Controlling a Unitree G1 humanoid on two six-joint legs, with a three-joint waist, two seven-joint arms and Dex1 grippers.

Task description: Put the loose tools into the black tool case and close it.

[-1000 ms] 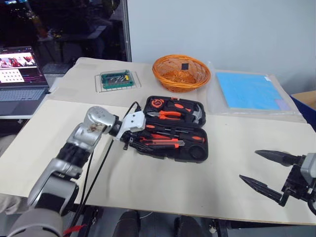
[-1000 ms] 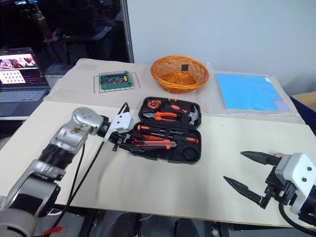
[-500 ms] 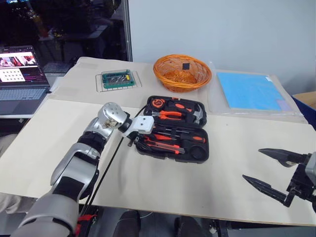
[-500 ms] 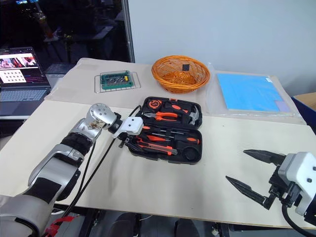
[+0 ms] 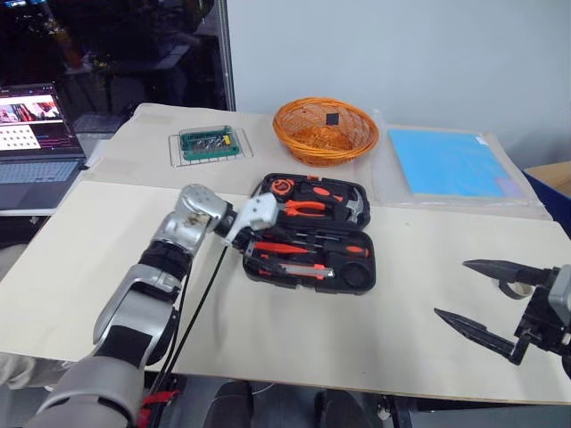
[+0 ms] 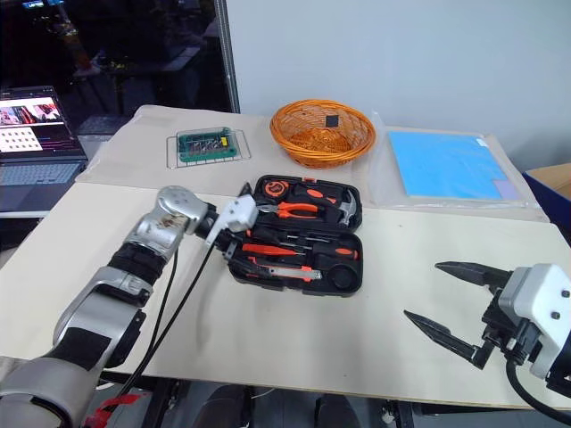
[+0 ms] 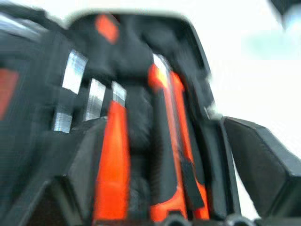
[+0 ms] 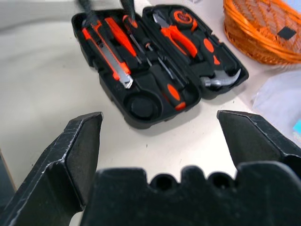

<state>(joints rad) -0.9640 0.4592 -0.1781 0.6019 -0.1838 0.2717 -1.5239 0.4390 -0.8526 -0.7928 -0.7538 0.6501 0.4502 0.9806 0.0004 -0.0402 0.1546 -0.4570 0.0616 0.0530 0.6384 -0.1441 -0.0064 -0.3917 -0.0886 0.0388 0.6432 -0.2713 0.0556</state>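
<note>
Found a cream table (image 5: 268,339) with the case (image 5: 308,287) near its middle, lying open and flat, long axis running left to right across the robot, hinge line along that same axis between the far half and the near half. Saw black moulded plastic with shaped recesses. Noted pliers (image 5: 303,207) and a hammer (image 5: 355,207) seated in the far half. Placed the left gripper (image 5: 247,248) right at the case's left end, just above the near half and pointing along the long axis toward the right, so plainly the nearer arm. Read its fingers (image 7: 256,160) in the blurred wrist view as standing apart on either side of the orange handles, with no hold on anything made out. Placed the right gripper (image 5: 451,288) well apart from the case, over the table's near right edge, spread wide and empty, the case lying ahead of it and to its left. Counted slim screwdrivers (image 8: 162,77) and the knife (image 8: 106,49) already bedded lengthwise in the near half, parallel to the hinge. Judged the round recess (image 8: 141,107) at the near right end empty. Judged closing as a fold of one half over the other about the long hinge, best begun from a long edge.
</note>
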